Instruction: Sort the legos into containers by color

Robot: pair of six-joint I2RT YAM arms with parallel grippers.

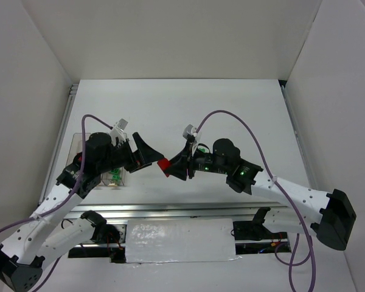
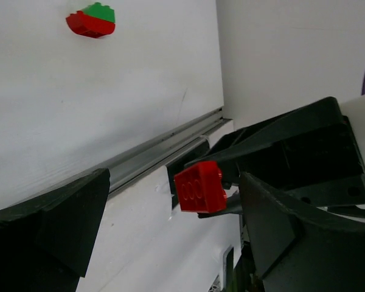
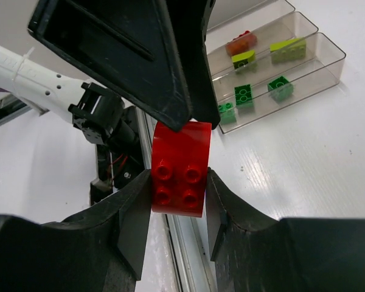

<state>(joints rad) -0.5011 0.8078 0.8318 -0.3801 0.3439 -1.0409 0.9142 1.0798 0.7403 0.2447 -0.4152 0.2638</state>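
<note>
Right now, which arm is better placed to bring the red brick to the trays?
Left. The right gripper holds the red brick, but the clear trays lie on the robot's left, and the open left gripper is at the brick, probably ready to take it.

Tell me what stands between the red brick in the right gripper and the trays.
The open left gripper sits at the red brick held by the right gripper, between it and the containers, its arm partly above them.
</note>
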